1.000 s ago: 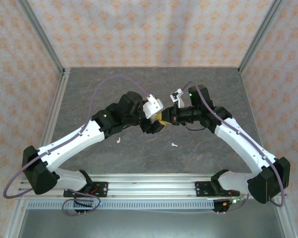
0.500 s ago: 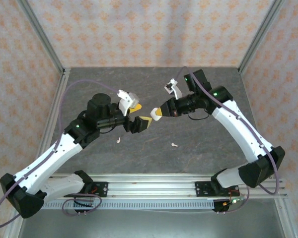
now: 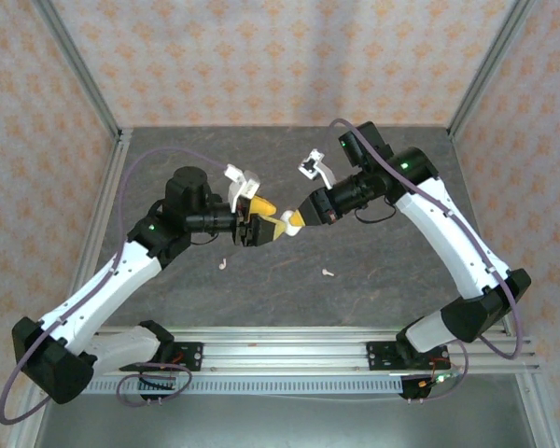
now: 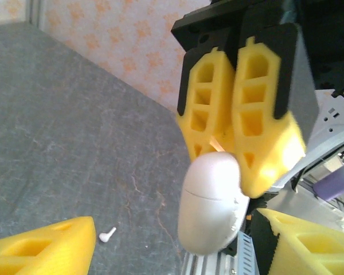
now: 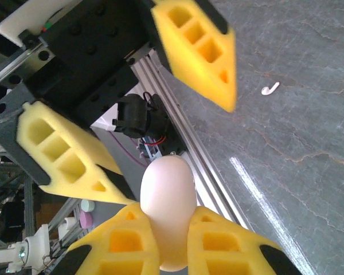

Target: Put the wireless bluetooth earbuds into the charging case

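Pointing toward nine o'clock, the charging case [image 3: 285, 222] is clamped by the right gripper [image 3: 296, 219], while the left gripper [image 3: 264, 220] is spread apart.

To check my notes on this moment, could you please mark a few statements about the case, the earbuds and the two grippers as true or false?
1. The right gripper grips the case. True.
2. Both earbuds sit inside the case. False: both lie on the table, apart from each other, the second further right.
3. The left gripper is open, with a finger on either side of the case. True.
4. The case rests on the table. False: it is held in the air above it.
5. The case is flipped open. False: it looks closed.
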Robot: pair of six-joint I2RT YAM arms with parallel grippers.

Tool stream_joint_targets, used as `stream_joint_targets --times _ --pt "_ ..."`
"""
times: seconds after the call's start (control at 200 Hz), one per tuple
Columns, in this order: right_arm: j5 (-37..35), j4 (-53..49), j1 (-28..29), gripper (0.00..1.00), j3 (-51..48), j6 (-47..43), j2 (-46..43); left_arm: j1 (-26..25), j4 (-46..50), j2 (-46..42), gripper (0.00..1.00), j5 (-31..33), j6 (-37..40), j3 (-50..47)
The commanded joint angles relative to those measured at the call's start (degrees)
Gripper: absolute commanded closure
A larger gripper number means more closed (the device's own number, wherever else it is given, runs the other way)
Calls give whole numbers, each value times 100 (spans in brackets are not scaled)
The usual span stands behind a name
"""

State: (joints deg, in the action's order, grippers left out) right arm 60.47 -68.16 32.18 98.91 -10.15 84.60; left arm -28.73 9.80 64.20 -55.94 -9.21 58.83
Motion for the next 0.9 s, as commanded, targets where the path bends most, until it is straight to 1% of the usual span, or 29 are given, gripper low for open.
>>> stream_joint_targets --times 0.0,0.17,0.325,0.43,0.65,0.711,0.831,0.891 --pt "187 -34 141 100 120 -60 -20 47 -77 64 29 -485 -152 217" --pt "224 92 194 100 67 20 -48 56 -62 136 29 -694 -134 261" --pt "194 175 199 100 58 79 -31 52 271 93 31 -841 80 271" --pt "271 292 194 100 67 160 -44 54 399 89 37 -965 141 274" --pt "396 442 196 100 45 280 -57 53 450 150 43 -1050 160 318" --pt "426 457 192 100 24 303 -66 50 458 171 47 -1070 161 345" --pt "500 496 207 100 -77 329 -97 53 429 189 61 -1085 156 385" --pt "529 514 202 100 -124 328 -118 52 426 189 63 -1068 148 403"
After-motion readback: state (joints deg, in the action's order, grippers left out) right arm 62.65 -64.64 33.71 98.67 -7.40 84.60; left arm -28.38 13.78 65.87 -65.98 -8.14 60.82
